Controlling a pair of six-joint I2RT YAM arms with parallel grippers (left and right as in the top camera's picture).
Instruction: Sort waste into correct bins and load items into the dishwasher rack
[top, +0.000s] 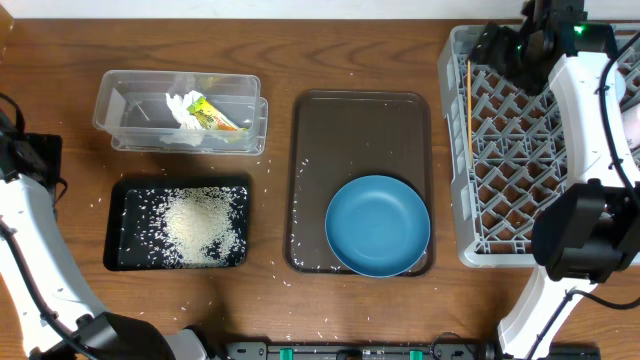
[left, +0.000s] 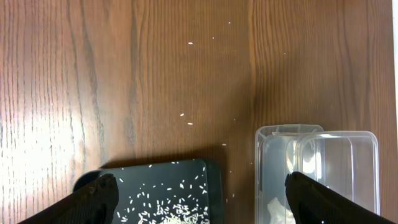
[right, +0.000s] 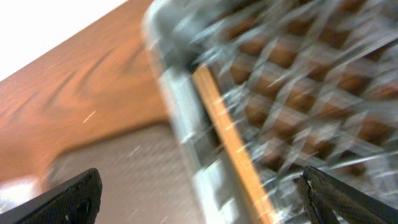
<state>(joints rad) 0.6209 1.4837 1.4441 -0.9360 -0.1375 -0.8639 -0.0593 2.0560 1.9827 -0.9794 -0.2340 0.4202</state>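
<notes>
The grey dishwasher rack (top: 500, 150) stands at the right, with wooden chopsticks (top: 469, 105) lying along its left side; they also show in the right wrist view (right: 230, 140), blurred. My right gripper (top: 497, 47) is open and empty above the rack's far left corner. The large blue bowl (top: 377, 225) sits on the brown serving tray (top: 360, 130). The yellow-green wrapper (top: 212, 115) with white paper lies in the clear tub (top: 180, 110). The rice heap (top: 200, 225) lies in the black tray (top: 180, 222). My left gripper (left: 199, 205) is open and empty above the table left of the tray (left: 155, 193) and tub (left: 323, 168).
Loose rice grains lie scattered on the wooden table around the black tray and on the brown serving tray. The left arm's base is at the bottom edge, the right arm's links cross the rack's right side. The small bowl and a cup are only partly in view.
</notes>
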